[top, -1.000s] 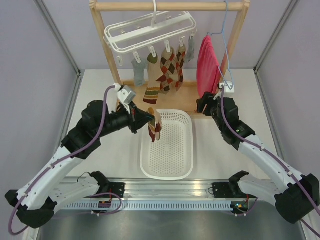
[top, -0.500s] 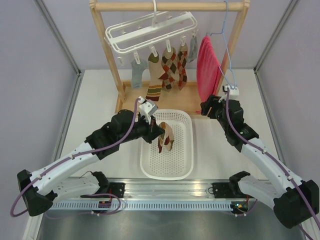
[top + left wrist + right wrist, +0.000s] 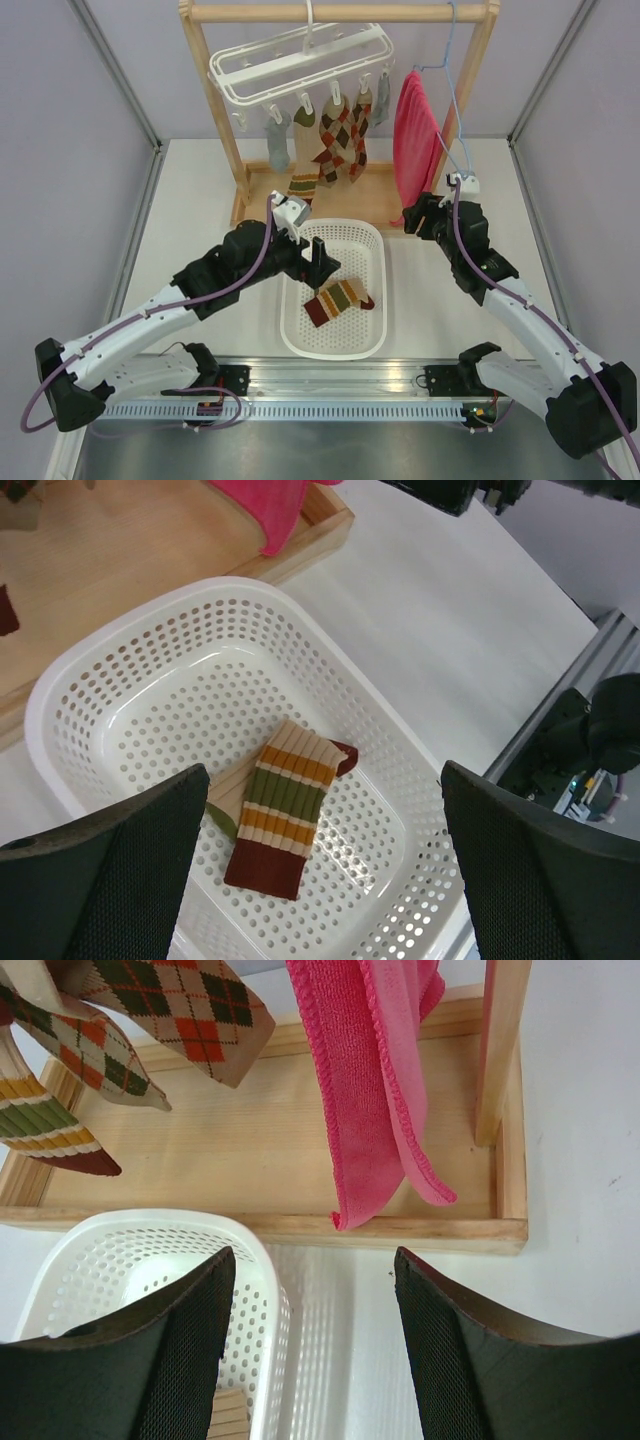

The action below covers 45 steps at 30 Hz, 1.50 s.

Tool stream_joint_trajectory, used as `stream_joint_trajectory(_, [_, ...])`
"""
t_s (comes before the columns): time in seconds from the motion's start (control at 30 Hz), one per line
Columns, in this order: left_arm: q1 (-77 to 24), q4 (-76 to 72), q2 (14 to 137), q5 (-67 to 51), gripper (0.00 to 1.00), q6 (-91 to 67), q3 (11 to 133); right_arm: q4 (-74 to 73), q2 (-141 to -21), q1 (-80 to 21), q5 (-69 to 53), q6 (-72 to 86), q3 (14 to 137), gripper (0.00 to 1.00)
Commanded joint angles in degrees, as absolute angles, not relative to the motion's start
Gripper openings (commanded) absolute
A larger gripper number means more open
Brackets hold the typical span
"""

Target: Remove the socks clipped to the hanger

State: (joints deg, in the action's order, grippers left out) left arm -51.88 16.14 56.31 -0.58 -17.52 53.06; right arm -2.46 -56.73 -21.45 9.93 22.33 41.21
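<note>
A: Where is the striped sock (image 3: pixel 285 820)?

B: It lies flat on the floor of the white basket (image 3: pixel 379 300), directly under the left gripper (image 3: pixel 322 264). In the left wrist view it shows between the two fingers (image 3: pixel 130 850) and touches neither.

A: Which way does it point?

B: Its long axis runs slantwise across the basket. The broad dark red band is on the side nearer to the wrist. The cream end points away from it, toward the wooden tray (image 3: pixel 270 1160).

A: Does the left gripper hold something?

B: No, its jaws stand wide apart with nothing in them.

A: And the right gripper (image 3: pixel 410 215)?

B: Also wide and empty. It is just beyond the far right corner of the basket.

A: What is in front of it?

B: The pink towel (image 3: pixel 375 1080) hangs straight ahead on a blue wire hanger (image 3: pixel 450 80), with its lower edge near the tray. A post of the wooden rack (image 3: pixel 500 1050) stands ahead to the right.

A: Where are the other socks (image 3: pixel 335 140)?

B: Five hang from clips of the white hanger (image 3: pixel 300 60), beyond the left gripper and higher. There are two grey, one striped and two argyle. They hang lengthwise downward, the argyle ones a little tilted. The towel is just beside them, on the right gripper's side.
</note>
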Motion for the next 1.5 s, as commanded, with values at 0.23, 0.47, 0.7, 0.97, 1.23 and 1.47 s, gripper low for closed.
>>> stream_joint_trajectory(0.23, [-52.0,20.0,47.9,27.4,1.0,-19.1,54.9,-1.5,-55.9,-20.7,6.8,22.1,40.7,0.69])
stream_joint_trajectory(0.47, [-51.9,21.6,44.0,36.4,1.0,-16.4,57.6,-0.4,-56.3,-20.7,5.2,22.2,39.4,0.7])
stream_joint_trajectory(0.7, [-51.2,22.0,50.4,32.3,1.0,-14.2,61.4,-0.4,-55.6,-20.6,3.8,22.3,39.0,0.69])
stream_joint_trajectory(0.97, [-44.1,20.7,59.3,22.1,1.0,-14.8,65.4,-0.8,-52.7,-20.4,2.0,22.7,37.5,0.69])
stream_joint_trajectory(1.23, [-33.3,14.9,59.9,17.6,1.0,-15.7,64.7,-2.6,-50.1,-20.4,1.2,21.4,36.9,0.69])
stream_joint_trajectory(1.47, [-33.0,7.7,63.1,16.3,1.0,-13.4,62.8,-2.5,-50.1,-20.2,0.7,21.5,36.9,0.69])
